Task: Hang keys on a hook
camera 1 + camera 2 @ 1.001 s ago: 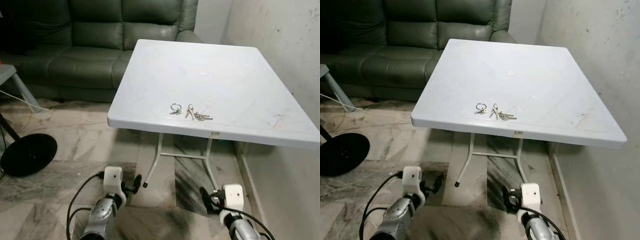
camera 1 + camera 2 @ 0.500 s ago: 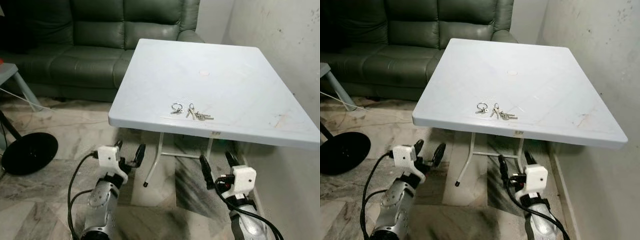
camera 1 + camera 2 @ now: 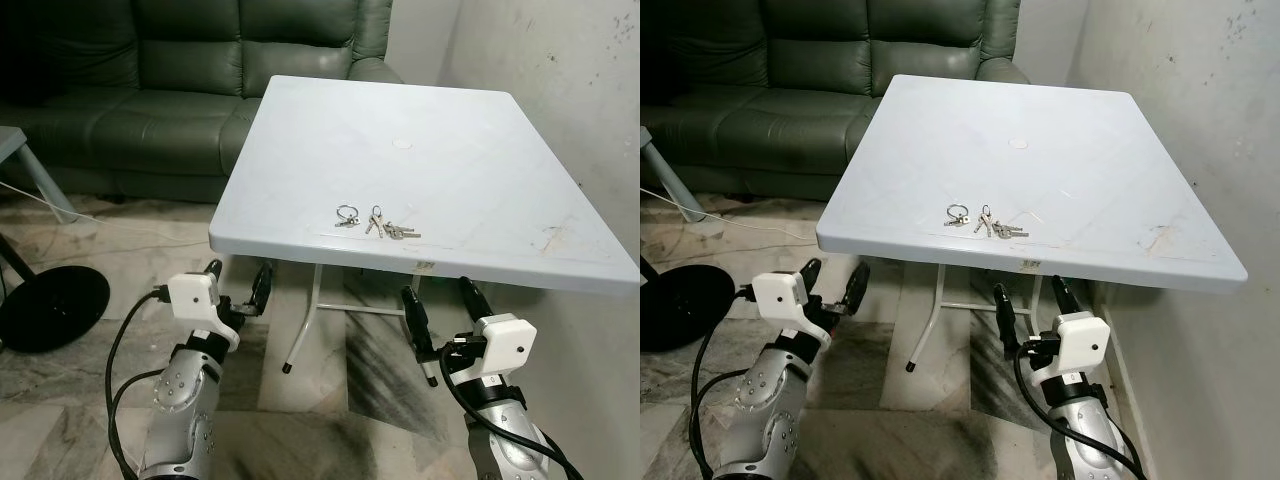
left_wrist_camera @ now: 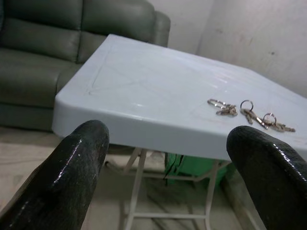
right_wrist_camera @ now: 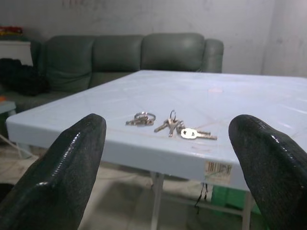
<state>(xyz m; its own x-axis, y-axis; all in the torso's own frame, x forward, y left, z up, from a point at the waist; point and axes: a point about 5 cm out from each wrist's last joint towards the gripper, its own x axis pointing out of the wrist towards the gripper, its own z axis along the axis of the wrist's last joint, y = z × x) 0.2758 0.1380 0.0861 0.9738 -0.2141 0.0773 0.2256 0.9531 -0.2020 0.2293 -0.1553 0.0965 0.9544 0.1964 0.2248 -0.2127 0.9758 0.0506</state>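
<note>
A marble-patterned floor lies under a white folding table set beside a pale wall. Nearest, two grippers are raised in front of the table's front edge, a little above its top: the left gripper and the right gripper, each with its two black fingers spread apart and holding nothing. On the tabletop near that front edge lie the keys, in three small bunches just beside each other. Beyond stands one dark green sofa.

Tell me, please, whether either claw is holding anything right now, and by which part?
Nothing is held. Both the left claw and the right claw are open and empty, in front of the white plastic table's near edge, a little above its top. The small silver keys lie on the tabletop.
</note>
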